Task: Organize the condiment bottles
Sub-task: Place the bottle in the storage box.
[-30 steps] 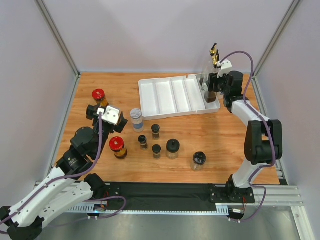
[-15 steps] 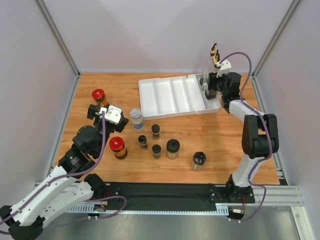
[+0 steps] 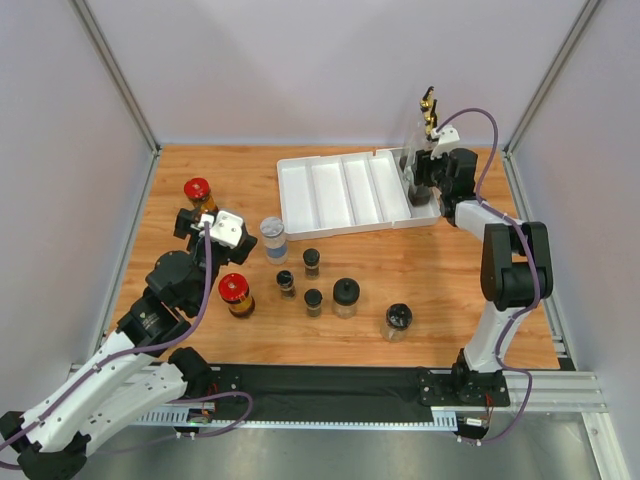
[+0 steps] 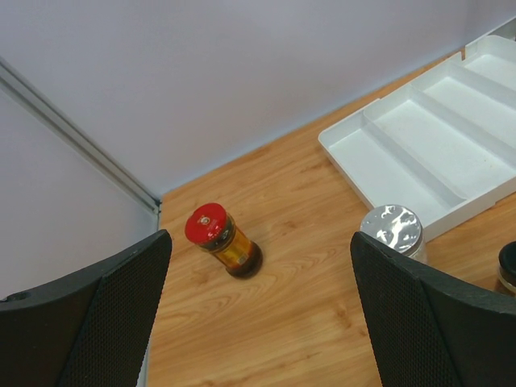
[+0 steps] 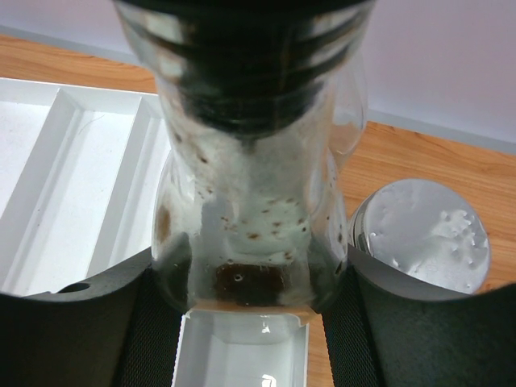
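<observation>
Clear bottle (image 5: pixel 250 201), wrist view adds grey-lidded jar (image 5: pixel 421 235)

The table (image 3: pixel 200 170) is orange-brown with a wood grain. The divided tray (image 3: pixel 345 190), upper centre, is plain white. At left, the upper amber jar (image 3: pixel 198 192) and the lower amber jar (image 3: pixel 236 293) have red caps. The clear jar (image 3: pixel 272 238) has a silvery-grey lid, and the medium jar (image 3: pixel 346 295) has a black one. The gold-spouted bottle (image 3: pixel 428 108), upper right, is clear with dark flecks. The left pincer (image 4: pixel 258 322) has black, fine-meshed fingers (image 4: pixel 97 322).
</observation>
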### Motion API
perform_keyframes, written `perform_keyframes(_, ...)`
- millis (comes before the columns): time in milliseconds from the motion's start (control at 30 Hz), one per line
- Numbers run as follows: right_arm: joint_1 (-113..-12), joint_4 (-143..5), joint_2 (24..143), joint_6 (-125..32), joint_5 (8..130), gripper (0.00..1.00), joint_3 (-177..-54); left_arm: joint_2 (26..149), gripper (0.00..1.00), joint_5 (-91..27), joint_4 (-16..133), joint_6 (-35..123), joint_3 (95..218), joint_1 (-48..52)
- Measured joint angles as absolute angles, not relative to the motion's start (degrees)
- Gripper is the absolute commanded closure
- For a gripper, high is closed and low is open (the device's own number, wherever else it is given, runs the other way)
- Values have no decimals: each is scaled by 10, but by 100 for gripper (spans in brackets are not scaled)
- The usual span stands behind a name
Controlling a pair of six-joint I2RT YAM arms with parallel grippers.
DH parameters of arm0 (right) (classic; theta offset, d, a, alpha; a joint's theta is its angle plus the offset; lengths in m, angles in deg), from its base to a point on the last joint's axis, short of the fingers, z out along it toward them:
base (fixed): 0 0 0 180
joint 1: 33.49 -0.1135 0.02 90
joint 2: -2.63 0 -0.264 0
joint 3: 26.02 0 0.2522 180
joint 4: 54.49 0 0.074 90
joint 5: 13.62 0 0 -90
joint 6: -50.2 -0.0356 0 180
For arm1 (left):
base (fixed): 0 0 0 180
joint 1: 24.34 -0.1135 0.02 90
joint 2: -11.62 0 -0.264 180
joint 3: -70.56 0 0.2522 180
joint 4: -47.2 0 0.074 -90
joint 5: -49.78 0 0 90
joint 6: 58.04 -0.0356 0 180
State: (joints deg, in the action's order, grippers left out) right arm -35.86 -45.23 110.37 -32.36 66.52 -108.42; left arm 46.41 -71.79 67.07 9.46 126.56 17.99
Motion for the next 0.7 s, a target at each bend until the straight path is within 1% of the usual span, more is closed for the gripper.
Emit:
perform_keyframes(367, -358, -445, 1112, -328, 665, 89, -1085, 466, 0, -718, 671, 95, 1263, 179)
perform_keyframes(400, -358, -444, 1112, -328, 665, 85, -1084, 466, 0, -718, 671, 95, 1263, 179)
perform_keyframes(467, -358, -444, 1113, -330, 665, 82, -1084, 466, 0, -718, 670, 95, 1263, 179)
perform_keyframes(500, -358, -444, 1113, -330, 665, 77, -1084, 466, 0, -718, 670, 95, 1263, 179)
perform_keyframes(533, -358, -444, 1113, -330, 665, 75, -1084, 466, 0, -718, 670, 95, 1263, 179)
perform_keyframes(567, -358, -443, 1113, -330, 665, 68, -1084, 466, 0, -718, 670, 95, 1263, 179)
perform_keyframes(667, -358, -441, 1113, -330, 665, 62, -1082, 466, 0, -718, 670, 95, 1263, 179)
perform_keyframes(700, -358, -438, 1113, -330, 665, 58, -1081, 466, 0, -718, 670, 95, 1263, 179)
